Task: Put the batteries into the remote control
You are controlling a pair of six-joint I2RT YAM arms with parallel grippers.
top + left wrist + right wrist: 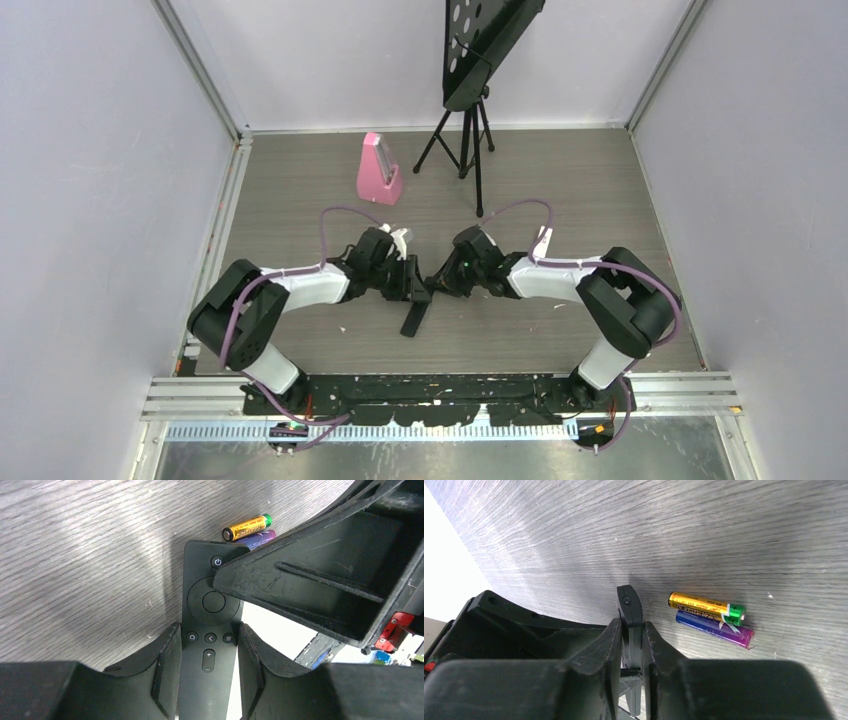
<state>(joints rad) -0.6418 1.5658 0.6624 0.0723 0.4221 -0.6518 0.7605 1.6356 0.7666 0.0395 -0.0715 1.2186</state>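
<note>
The black remote control (210, 602) is held off the table, button side up, between the fingers of my left gripper (209, 630), which is shut on its sides. My right gripper (630, 625) is closing on the front and back faces of the same remote (629, 605) near its power-button end; one of its fingers (300, 575) crosses the left wrist view. A gold battery (706, 606) and a purple battery (714, 627) lie side by side on the table just past the remote's tip, and both also show in the left wrist view (247, 527). From above, both grippers meet over the remote (413, 318).
A pink wedge-shaped object (378, 170) stands at the back left of centre. A black tripod stand (465, 140) with a tilted perforated plate stands behind the grippers. White walls close in the wooden table (560, 200) on three sides.
</note>
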